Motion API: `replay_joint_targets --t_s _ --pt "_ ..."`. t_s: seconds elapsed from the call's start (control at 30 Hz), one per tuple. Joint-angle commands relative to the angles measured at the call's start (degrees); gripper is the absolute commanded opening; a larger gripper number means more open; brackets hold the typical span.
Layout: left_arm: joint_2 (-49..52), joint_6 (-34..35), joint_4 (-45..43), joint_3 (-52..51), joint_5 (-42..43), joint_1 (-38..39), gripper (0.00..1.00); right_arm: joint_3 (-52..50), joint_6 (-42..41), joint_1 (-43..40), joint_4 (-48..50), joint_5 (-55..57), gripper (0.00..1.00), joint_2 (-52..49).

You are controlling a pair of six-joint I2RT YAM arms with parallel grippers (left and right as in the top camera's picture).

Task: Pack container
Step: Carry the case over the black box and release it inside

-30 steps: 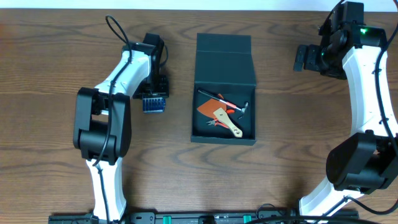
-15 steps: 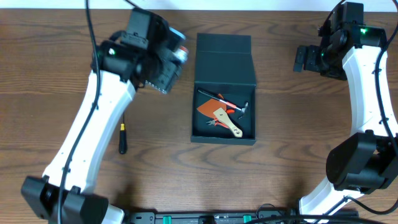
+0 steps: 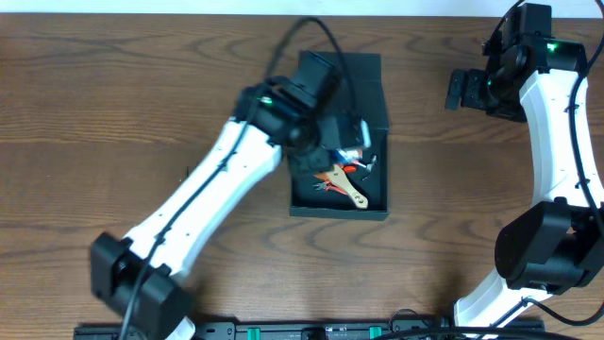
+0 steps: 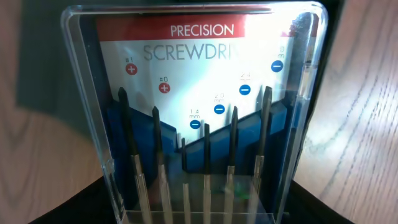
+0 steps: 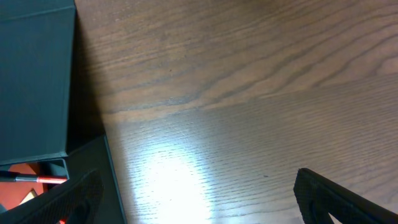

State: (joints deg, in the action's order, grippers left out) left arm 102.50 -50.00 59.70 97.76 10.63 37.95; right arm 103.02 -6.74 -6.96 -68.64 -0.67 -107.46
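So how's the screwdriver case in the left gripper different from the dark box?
The screwdriver case is clear plastic with a red, white and blue card; the container is matte dark cardboard. The case is far smaller than the container. The case is held by the left gripper above the container, which sits on the table with its lid open. Both are rectangular and hold tools.

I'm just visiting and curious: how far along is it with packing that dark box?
Partly done. A few hand tools, including a wooden-handled tool, already lie in the container. The left fingers hold a screwdriver case over it, not yet released. Left: setting it in, packing the screwdriver still on the table, and probably closing the lid.
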Motion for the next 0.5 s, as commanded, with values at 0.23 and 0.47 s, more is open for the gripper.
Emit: replay_joint_targets --t_s 0.23,0.47 --pt "12.5 -3.3 -0.4 0.0 0.7 1.7 0.06 0.0 1.1 -0.2 -0.5 -0.4 0.99 -0.6" --pt "16.7 -3.3 -0.4 0.0 0.7 1.7 0.06 0.0 1.7 -0.2 -0.6 -0.4 0.99 -0.6"
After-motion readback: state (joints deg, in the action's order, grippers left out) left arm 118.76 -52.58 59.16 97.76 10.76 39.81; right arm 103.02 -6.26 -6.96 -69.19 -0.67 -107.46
